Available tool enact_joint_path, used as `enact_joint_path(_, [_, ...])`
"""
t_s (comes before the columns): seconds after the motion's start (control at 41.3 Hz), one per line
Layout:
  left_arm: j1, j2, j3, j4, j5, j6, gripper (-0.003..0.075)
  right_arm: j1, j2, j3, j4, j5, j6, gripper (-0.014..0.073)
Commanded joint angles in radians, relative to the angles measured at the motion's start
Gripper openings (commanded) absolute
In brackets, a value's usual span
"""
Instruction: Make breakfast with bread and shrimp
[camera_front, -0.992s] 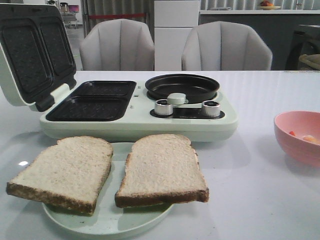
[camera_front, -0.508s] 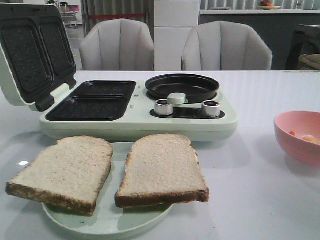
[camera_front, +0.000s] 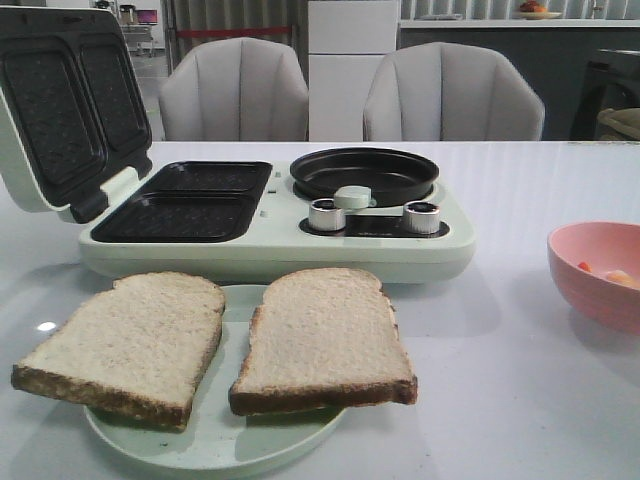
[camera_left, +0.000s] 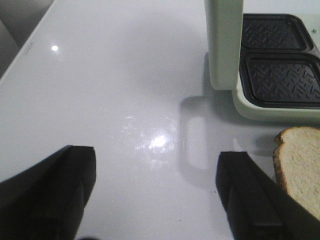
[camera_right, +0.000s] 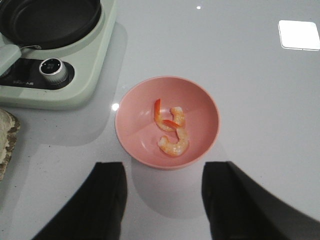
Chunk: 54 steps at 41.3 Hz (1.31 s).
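Things I see on the white counter (camera_front: 520, 400)

A pale green breakfast maker (camera_front: 270, 215) stands with its lid (camera_front: 65, 100) open; its round pan (camera_front: 364, 172) and two knobs (camera_front: 327, 214) face me. A green plate (camera_front: 215, 440) is near it, a pink bowl (camera_front: 600, 275) to the right, two grey chairs (camera_front: 235, 90) behind.

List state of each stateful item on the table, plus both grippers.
Sandwich maker lid: open, tilted back.
Grill plates: empty.
Round pan: empty.
Bread: two slices on plate.
Pink bowl: upright, holds shrimp.
Left gripper: open, empty.
Right gripper: open, empty.
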<state>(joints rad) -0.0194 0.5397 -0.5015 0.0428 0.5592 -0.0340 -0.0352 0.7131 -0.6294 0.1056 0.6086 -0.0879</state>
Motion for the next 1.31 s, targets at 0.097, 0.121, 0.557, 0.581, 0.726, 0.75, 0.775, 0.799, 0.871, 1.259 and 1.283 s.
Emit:
enact_joint_path(0.097, [-0.139,0.035,-0.018,-0.008,-0.103,0.124,0.0531,-0.007,0.003,-0.026,0.003,-0.071,-0.005,0.0486])
enact_joint_path(0.121, [-0.164,0.037,-0.016,-0.002,-0.103,0.154,0.0526,-0.007,0.003,-0.026,0.003,-0.071,-0.005,0.0486])
enact_joint_path(0.557, [-0.852,0.284,0.081,0.501,-0.045,0.116,0.0517,-0.007,0.003,-0.026,0.003,-0.071,-0.005,0.0486])
enact_joint_path(0.581, [-0.889,0.307,0.081,0.559,-0.033,0.047,0.0516,-0.007,0.003,-0.026,0.003,-0.071,-0.005,0.0486])
enact_joint_path(0.726, [-1.053,0.476,0.081,0.954,0.015,-0.298,0.0509,-0.007,0.003,-0.026,0.003,-0.070,-0.005,0.0486])
enact_joint_path(0.75, [-1.075,0.499,0.081,1.002,0.017,-0.346,0.0509,-0.007,0.003,-0.026,0.003,-0.070,-0.005,0.0486])
enact_joint_path(0.775, [-1.088,0.531,0.081,1.062,0.020,-0.375,0.0509,-0.007,0.003,-0.026,0.003,-0.070,-0.005,0.0486])
enact_joint_path(0.799, [-1.098,0.554,0.081,1.105,0.025,-0.411,0.0509,-0.007,0.003,-0.026,0.003,-0.070,-0.005,0.0486])
enact_joint_path(0.871, [-1.100,0.635,0.081,1.230,0.032,-0.487,0.0509,-0.007,0.003,-0.026,0.003,-0.070,-0.005,0.0486])
enact_joint_path(1.259, [-1.096,0.943,0.059,1.504,0.192,-0.739,0.0508,-0.007,0.003,-0.026,0.003,-0.070,-0.005,0.0486])
enact_joint_path(1.283, [-1.096,0.951,0.052,1.508,0.192,-0.739,0.0508,-0.007,0.003,-0.026,0.003,-0.070,-0.005,0.0486])
